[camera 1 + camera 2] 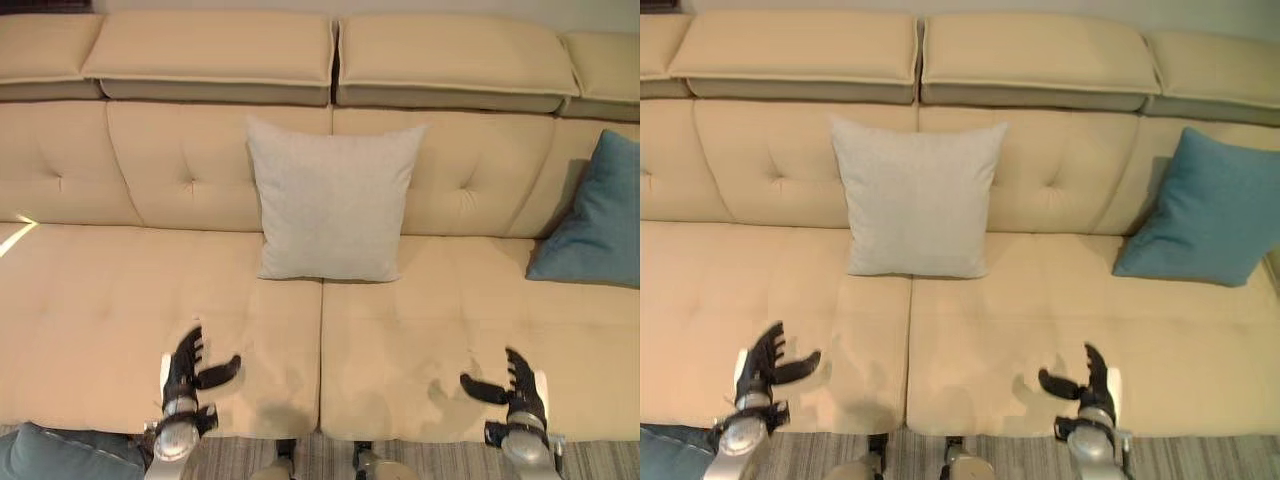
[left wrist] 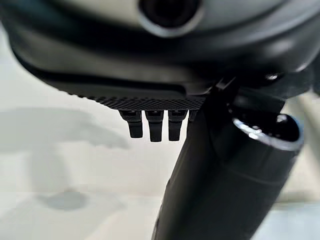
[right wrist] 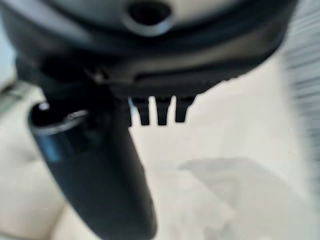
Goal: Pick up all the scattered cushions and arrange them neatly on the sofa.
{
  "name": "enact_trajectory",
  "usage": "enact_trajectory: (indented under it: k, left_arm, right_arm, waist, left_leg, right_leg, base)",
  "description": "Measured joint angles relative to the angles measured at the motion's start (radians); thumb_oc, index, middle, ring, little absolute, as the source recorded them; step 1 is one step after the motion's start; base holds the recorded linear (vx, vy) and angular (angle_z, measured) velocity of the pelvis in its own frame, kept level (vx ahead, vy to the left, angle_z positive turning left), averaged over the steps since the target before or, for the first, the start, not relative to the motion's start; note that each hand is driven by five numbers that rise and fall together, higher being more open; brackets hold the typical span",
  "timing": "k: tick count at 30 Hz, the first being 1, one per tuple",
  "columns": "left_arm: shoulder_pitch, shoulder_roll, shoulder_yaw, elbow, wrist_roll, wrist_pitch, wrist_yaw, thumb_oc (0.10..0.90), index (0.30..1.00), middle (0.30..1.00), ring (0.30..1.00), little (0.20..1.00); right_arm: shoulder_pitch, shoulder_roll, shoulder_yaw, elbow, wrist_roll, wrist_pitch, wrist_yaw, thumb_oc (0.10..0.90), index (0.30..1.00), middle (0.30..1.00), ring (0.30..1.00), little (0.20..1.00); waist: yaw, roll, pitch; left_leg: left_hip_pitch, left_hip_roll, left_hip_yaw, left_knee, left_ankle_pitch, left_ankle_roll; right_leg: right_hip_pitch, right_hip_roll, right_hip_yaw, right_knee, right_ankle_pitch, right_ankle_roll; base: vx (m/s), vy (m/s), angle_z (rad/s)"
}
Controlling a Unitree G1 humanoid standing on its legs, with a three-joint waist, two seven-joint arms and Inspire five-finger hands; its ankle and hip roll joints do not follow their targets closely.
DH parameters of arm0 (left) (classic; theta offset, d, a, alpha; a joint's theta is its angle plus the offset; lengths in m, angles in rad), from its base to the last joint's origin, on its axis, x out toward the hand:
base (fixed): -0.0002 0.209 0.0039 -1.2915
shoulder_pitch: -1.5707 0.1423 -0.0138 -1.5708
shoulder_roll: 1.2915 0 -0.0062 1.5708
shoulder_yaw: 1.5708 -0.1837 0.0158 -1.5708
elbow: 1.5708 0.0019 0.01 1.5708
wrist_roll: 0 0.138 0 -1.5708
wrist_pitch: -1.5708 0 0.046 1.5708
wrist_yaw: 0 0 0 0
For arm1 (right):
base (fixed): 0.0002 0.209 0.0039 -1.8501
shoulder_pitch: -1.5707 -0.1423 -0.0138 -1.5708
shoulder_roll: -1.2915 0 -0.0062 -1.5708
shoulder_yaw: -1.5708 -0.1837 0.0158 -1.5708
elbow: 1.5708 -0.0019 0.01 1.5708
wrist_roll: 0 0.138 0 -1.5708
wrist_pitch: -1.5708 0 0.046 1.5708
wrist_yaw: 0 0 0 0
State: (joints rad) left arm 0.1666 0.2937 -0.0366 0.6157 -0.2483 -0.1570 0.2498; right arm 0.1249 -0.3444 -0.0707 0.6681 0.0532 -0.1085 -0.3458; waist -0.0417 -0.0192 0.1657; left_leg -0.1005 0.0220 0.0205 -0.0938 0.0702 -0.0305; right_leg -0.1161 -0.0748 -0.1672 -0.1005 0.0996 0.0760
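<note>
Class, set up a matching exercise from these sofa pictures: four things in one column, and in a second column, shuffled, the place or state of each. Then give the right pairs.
Things
1. light grey cushion
2. teal cushion
3. left hand
4. dark blue-grey cushion

Places or states
A. off the sofa, low at the robot's left, beside the seat's front edge
B. upright against the backrest, over the seam between the two seat pads
C. leaning on the backrest towards the sofa's right end
D. open, holding nothing, over the left seat pad

Pairs: 1-B, 2-C, 3-D, 4-A
</note>
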Motion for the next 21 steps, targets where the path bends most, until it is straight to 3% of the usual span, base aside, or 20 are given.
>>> enact_trajectory:
  k: [4,10,13,21]
  left_arm:
    - [0.021,-0.018,-0.003,0.146,0.046,0.011,-0.023,0.800,0.900,0.900,0.900,0.900]
    - [-0.005,-0.048,-0.029,0.387,0.095,0.033,-0.023,0.800,0.900,0.900,0.900,0.900]
    - [-0.010,-0.058,-0.040,0.419,0.097,0.031,-0.023,0.800,0.900,0.900,0.900,0.900]
    - [-0.033,-0.066,-0.041,0.514,0.114,0.032,-0.028,0.800,0.900,0.900,0.900,0.900]
  right_arm:
    - [0.005,0.014,0.028,0.084,-0.010,-0.002,0.018,0.800,0.900,0.900,0.900,0.900]
    - [-0.021,0.053,0.085,0.229,-0.011,0.001,0.053,0.800,0.900,0.900,0.900,0.900]
    - [-0.027,0.075,0.085,0.282,-0.010,-0.003,0.061,0.800,0.900,0.900,0.900,0.900]
    - [-0.058,0.093,0.137,0.437,-0.007,-0.001,0.081,0.800,0.900,0.900,0.900,0.900]
  waist:
    - [0.002,-0.001,-0.013]
    - [0.003,-0.002,-0.079]
    - [0.005,-0.003,-0.114]
    - [0.018,-0.011,-0.121]
  left_leg:
    - [0.028,-0.002,0.007,0.000,-0.002,0.003]
    - [0.080,-0.004,0.024,0.004,-0.006,0.012]
    - [0.084,-0.006,0.025,0.003,-0.009,0.014]
    - [0.115,-0.007,0.051,0.002,-0.019,0.020]
  right_leg:
    - [0.026,-0.001,0.005,0.000,0.001,0.000]
    - [0.071,-0.004,0.009,0.000,0.000,-0.002]
    - [0.074,-0.005,0.010,0.000,-0.001,-0.002]
    - [0.089,-0.004,0.045,0.000,-0.004,0.003]
  base:
    - [-0.01,0.010,-0.02]
    - [0.00,0.011,-0.04]
    - [0.00,0.048,-0.01]
    - [-0.06,0.039,-0.13]
